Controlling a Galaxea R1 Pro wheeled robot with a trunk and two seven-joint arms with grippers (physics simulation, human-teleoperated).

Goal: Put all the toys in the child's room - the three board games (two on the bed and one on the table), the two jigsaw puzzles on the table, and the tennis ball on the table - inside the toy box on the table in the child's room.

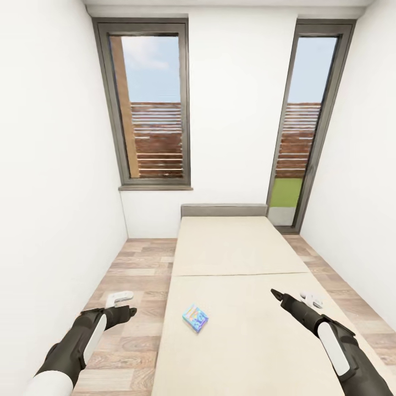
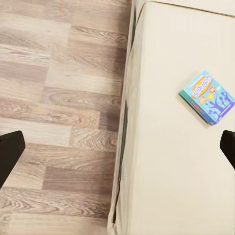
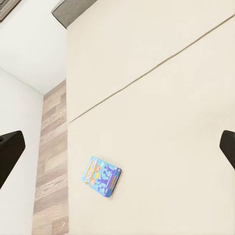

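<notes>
A small blue board game (image 1: 195, 318) lies flat on the beige bed (image 1: 236, 247), near its left side. The left wrist view shows this board game (image 2: 208, 98) on the bed cover (image 2: 166, 161), close to the edge. My left gripper (image 1: 125, 306) hangs open over the floor beside the bed's left edge, its dark fingertips (image 2: 9, 152) far apart. Above the bed's right part my right gripper (image 1: 290, 300) is also open and empty, well to the right of the game (image 3: 101, 176). The toy box, table, jigsaw puzzles and tennis ball are out of view.
A low grey headboard (image 1: 224, 210) stands against the far white wall between two tall dark-framed windows (image 1: 148, 104). A strip of wood-plank floor (image 1: 129, 275) runs along the bed's left side, and a narrower one (image 1: 330, 286) along its right. White walls close in on both sides.
</notes>
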